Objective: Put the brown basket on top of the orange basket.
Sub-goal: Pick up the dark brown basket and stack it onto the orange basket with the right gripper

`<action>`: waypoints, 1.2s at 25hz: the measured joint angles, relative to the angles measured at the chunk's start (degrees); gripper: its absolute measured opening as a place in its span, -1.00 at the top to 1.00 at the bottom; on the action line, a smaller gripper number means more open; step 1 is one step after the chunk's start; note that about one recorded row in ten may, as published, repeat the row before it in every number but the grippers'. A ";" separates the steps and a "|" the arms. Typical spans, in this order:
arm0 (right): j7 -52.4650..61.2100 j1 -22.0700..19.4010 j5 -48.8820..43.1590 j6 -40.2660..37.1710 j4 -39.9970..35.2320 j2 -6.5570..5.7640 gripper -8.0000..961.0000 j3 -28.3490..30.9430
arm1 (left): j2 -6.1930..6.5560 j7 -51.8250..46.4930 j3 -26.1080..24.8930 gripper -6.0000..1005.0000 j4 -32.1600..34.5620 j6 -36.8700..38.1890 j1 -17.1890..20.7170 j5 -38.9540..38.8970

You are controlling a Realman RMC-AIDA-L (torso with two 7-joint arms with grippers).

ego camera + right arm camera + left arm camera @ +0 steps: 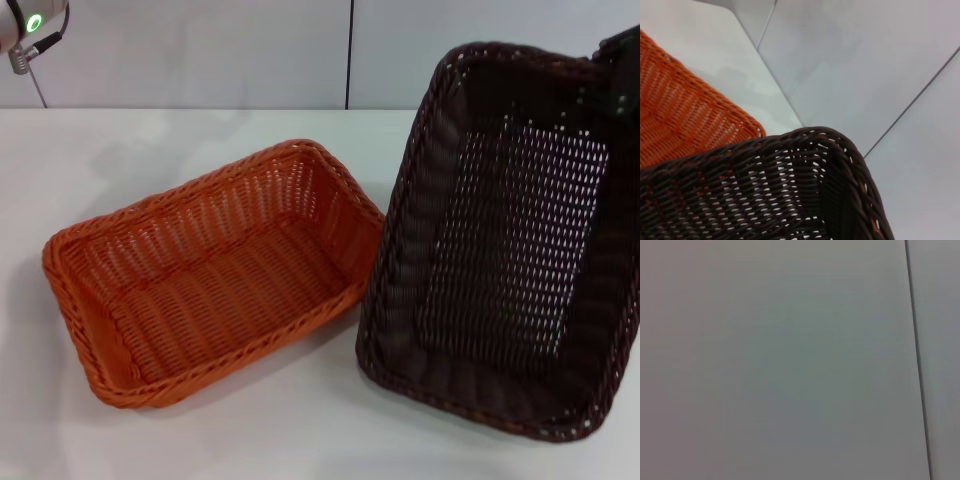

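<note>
The brown basket (510, 250), tilted and cut off at the frame's right, hides my right fingers, grip undeterminable, beside the orange basket (210, 270) on the worktop (200, 440).

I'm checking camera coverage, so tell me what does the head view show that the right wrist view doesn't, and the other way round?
Only the head view shows the whole orange basket resting on the white table, the brown basket tilted up beside it on the robot's right, and a bit of the left arm at the top corner. Only the right wrist view shows the brown basket's braided rim close up, with wall panel seams behind it. Both show the two baskets side by side, not yet stacked.
</note>
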 joint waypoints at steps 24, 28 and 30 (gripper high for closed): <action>5.34 1.14 1.48 -8.07 -16.67 2.10 0.58 -3.76 | -0.09 0.09 -2.88 -0.69 0.75 3.53 1.26 -0.01; 6.99 1.05 0.68 -11.54 -19.60 2.23 0.58 -7.11 | -0.09 0.28 -3.42 -0.69 0.76 4.41 1.64 -0.49; 7.53 1.35 1.42 -13.92 -20.28 2.25 0.58 -8.71 | -0.10 0.73 -3.67 -0.69 0.76 4.52 1.80 -0.80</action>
